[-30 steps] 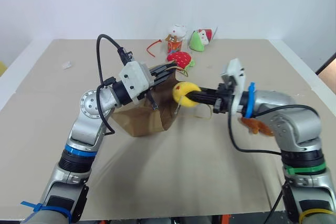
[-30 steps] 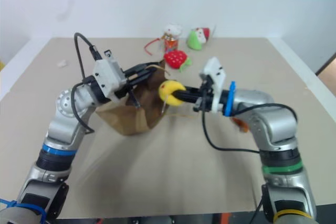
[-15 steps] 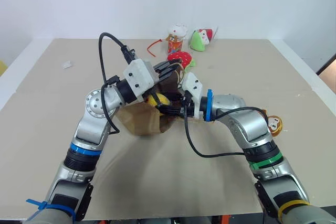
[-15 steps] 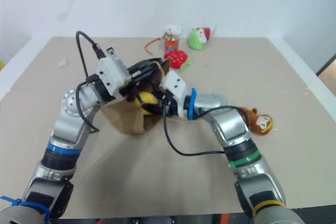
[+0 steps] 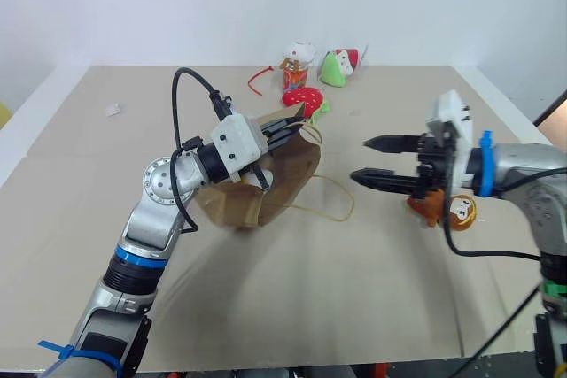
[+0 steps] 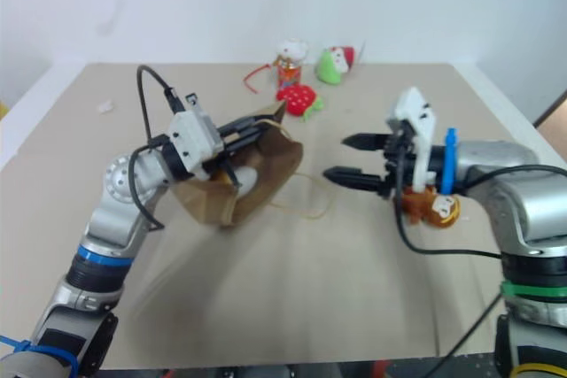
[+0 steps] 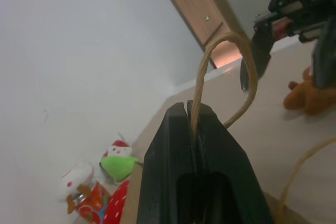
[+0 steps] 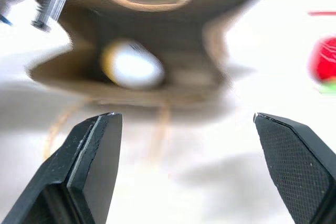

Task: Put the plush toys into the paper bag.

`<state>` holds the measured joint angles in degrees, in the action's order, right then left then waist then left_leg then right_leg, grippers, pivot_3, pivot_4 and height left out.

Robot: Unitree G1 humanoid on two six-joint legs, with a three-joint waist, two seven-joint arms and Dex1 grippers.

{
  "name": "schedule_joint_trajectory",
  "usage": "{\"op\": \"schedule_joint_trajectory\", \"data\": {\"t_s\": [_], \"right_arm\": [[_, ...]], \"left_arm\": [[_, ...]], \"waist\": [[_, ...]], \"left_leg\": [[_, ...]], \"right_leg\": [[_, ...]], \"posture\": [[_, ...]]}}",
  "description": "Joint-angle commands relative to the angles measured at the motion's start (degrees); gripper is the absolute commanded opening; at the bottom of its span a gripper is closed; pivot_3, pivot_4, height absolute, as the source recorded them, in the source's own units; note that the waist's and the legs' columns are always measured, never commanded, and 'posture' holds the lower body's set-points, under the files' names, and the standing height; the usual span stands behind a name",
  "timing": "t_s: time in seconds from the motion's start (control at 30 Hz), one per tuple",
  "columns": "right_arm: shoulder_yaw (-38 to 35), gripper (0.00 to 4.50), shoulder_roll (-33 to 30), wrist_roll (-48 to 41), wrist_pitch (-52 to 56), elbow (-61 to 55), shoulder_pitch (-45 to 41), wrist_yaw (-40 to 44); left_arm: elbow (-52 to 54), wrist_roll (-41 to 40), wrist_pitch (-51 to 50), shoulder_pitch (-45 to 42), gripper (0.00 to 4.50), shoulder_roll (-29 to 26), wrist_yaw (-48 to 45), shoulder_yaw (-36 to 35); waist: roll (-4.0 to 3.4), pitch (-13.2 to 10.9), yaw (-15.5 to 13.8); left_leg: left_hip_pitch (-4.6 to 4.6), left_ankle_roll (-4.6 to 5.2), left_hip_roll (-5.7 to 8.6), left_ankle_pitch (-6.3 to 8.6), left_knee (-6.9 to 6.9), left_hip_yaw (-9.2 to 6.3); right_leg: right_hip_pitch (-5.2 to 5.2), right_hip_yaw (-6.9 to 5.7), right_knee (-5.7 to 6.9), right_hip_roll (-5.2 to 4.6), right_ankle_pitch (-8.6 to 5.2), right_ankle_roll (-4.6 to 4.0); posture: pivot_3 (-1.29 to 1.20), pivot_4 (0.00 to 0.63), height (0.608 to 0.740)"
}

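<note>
Beige tabletop (image 5: 266, 307), white wall (image 5: 177, 6); left gripper (image 7: 191, 124) jaws pinch bag handle (image 7: 231, 72); right gripper (image 5: 376, 161) jaws wide, seemingly empty.

Open worktop (image 5: 292, 298) across the near side and between paper bag (image 5: 270, 185) and right gripper (image 5: 370, 160). Loose cord handle (image 5: 332, 205) lying in that gap. Brown toy (image 5: 440, 208) right of it; strawberry (image 5: 302, 99) crowding behind the bag.

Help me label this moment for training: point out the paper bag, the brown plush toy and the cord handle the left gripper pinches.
paper bag (image 5: 288, 179), left eye view, on its brown side wall.
brown plush toy (image 6: 436, 207), right eye view, on its orange-tan face.
cord handle (image 7: 251, 72), left wrist view, on the loop's arch above the fingers.
</note>
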<state>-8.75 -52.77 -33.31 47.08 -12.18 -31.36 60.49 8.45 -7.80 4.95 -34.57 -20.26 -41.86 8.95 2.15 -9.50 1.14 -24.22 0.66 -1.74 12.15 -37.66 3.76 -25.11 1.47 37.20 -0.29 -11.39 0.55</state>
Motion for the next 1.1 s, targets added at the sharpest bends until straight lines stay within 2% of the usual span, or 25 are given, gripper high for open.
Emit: {"op": "schedule_joint_trajectory", "data": {"t_s": [0.03,0.2,0.47,0.5,0.57,0.6,0.67,0.7,0.9,1.0,1.1], "right_arm": [[-3.46,4.35,-5.86,10.38,-10.24,7.75,6.58,-3.16],[-5.44,4.35,-5.25,13.49,-12.58,9.98,17.59,-5.51],[-3.24,4.35,-4.27,20.67,-20.41,16.17,23.69,-10.23],[-3.12,3.97,-3.84,21.01,-21.02,16.7,23.61,-10.66],[-2.95,3.73,-3.28,21.5,-21.85,17.42,23.38,-11.34],[-2.83,3.12,-3.11,21.72,-22.34,17.72,23.23,-11.57],[-2.69,2.33,-2.76,22.14,-23.33,18.47,22.73,-11.96],[-2.56,2.18,-2.65,22.57,-24.09,18.95,22.37,-12.29],[-2.25,0.13,-2.31,23.58,-26.54,20.32,20.61,-12.6],[-4.03,0.03,-2.68,21.78,-26.56,17.93,19.36,-11.7],[-5.78,0.03,-1.9,16.22,-21.28,12.74,16.07,-10.24]], "left_arm": [[1.99,-0.37,1.23,-0.12,0.0,-0.48,-0.68,-0.07],[2.75,-0.23,0.86,0.19,0.0,-0.36,-0.25,0.1],[3.38,0.03,0.64,0.5,0.0,-0.51,-0.34,0.01],[3.34,0.07,0.68,0.46,0.0,-0.52,-0.34,0.0],[3.26,0.13,0.77,0.37,0.0,-0.51,-0.35,0.0],[3.19,0.16,0.82,0.32,0.0,-0.5,-0.34,0.01],[3.06,0.25,0.91,0.25,0.0,-0.4,-0.28,0.07],[2.98,0.3,0.97,0.22,0.0,-0.34,-0.25,0.12],[2.68,0.6,1.19,0.11,0.0,-0.05,-0.19,0.3],[2.55,0.76,1.3,0.19,0.0,0.02,0.0,0.15],[2.4,1.34,1.75,0.21,0.0,0.13,0.74,-0.12]], "waist": [[0.0,0.0,-0.01],[-0.02,0.01,-0.03],[-0.05,0.02,0.07],[-0.05,0.02,0.06],[-0.05,0.03,0.06],[-0.05,0.03,0.04],[-0.05,0.03,0.03],[-0.05,0.03,0.03],[-0.05,0.03,0.03],[-0.05,0.03,0.04],[-0.06,0.02,0.18]], "left_leg": [[0.01,0.0,0.0,0.0,0.0,0.0],[0.04,0.04,0.01,-0.03,0.0,0.04],[0.15,0.12,0.06,-0.09,0.0,0.12],[0.16,0.12,0.07,-0.11,0.0,0.11],[0.16,0.12,0.07,-0.12,0.0,0.1],[0.18,0.11,0.08,-0.12,0.0,0.08],[0.17,0.11,0.09,-0.12,0.0,0.08],[0.17,0.11,0.09,-0.12,0.0,0.08],[0.17,0.11,0.1,-0.12,0.0,0.08],[0.18,0.11,0.1,-0.13,0.0,0.09],[0.19,0.11,0.09,-0.13,0.0,0.17]], "right_leg": [[0.0,0.01,0.0,0.0,0.01,0.0],[0.02,0.04,0.0,0.01,0.05,0.01],[0.09,0.17,0.0,0.02,0.1,0.14],[0.1,0.18,0.0,0.02,0.1,0.14],[0.11,0.18,0.0,0.03,0.1,0.14],[0.15,0.18,0.0,0.03,0.1,0.15],[0.15,0.18,0.0,0.02,0.1,0.15],[0.15,0.18,-0.01,0.02,0.1,0.15],[0.15,0.2,-0.02,0.03,0.11,0.16],[0.15,0.22,-0.02,0.03,0.12,0.19],[0.11,0.3,-0.02,0.04,0.17,0.2]], "posture": [[0.0,0.15,0.74],[0.0,0.15,0.74],[0.0,0.15,0.74],[0.0,0.15,0.74],[0.0,0.15,0.74],[0.0,0.15,0.74],[0.0,0.15,0.74],[0.0,0.15,0.74],[0.0,0.15,0.74],[0.0,0.15,0.74],[0.0,0.15,0.74]]}}
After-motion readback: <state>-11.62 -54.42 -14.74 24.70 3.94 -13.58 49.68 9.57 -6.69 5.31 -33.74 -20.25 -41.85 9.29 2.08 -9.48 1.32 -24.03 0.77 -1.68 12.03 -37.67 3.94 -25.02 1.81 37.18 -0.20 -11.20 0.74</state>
